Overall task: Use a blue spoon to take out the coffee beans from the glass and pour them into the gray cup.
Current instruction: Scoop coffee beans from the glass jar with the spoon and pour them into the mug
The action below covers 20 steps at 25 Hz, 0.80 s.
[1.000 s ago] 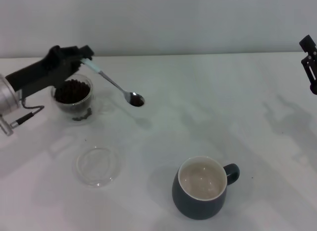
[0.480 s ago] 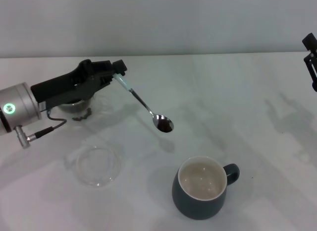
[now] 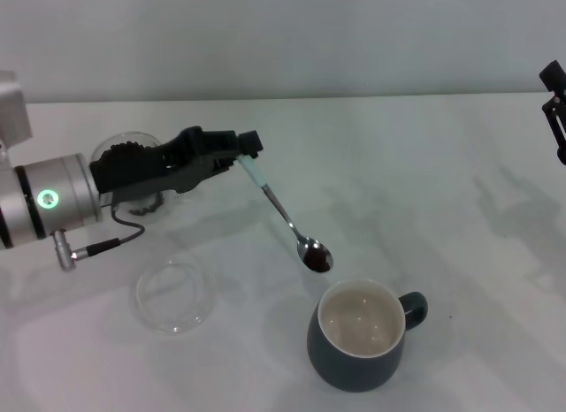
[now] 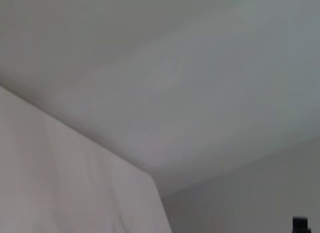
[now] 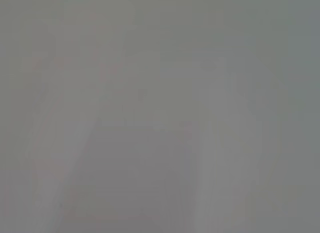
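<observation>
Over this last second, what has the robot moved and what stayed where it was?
The left gripper, shut on the spoon, swung away from the glass of beans, carrying the loaded spoon bowl to just beside the gray cup. The cup, glass, clear saucer and raised right gripper stayed put.

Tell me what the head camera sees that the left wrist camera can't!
Only the head view shows the left gripper holding the blue spoon, its bowl near the gray cup, plus the glass of coffee beans, a clear saucer and the parked right gripper far right. Only the left wrist view shows a small dark shape at its edge. Both share the pale table and wall.
</observation>
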Available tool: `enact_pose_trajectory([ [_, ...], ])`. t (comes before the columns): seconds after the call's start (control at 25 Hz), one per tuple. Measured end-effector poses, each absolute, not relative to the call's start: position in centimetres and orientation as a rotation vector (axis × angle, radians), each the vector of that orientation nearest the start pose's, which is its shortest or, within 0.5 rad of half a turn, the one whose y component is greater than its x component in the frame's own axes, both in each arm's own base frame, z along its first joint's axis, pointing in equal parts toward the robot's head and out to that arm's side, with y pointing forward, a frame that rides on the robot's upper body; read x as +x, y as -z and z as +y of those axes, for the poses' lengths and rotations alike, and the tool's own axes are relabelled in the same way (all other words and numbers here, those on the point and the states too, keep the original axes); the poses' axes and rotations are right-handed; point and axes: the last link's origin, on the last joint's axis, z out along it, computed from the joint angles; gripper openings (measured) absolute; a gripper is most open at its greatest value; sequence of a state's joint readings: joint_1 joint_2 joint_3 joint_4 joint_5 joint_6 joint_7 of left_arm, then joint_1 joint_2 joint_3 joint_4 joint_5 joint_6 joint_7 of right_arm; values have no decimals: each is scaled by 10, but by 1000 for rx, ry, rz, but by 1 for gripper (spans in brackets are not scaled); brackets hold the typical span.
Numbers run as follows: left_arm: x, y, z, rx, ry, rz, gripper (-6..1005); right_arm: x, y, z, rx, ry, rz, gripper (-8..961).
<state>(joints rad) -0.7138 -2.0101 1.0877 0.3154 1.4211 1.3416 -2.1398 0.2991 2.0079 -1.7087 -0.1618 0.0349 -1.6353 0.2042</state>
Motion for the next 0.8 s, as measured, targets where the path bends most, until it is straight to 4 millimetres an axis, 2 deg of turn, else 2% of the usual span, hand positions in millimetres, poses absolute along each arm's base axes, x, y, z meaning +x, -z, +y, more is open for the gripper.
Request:
enact_pose_trajectory([
  [0.56, -179, 56, 380, -2577, 900, -1677, 126, 313, -40, 279, -1643, -944, 93, 445],
  [0.8, -163, 62, 387, -2664, 797, -1527, 126, 312, -40, 280, -1644, -947, 95, 445],
])
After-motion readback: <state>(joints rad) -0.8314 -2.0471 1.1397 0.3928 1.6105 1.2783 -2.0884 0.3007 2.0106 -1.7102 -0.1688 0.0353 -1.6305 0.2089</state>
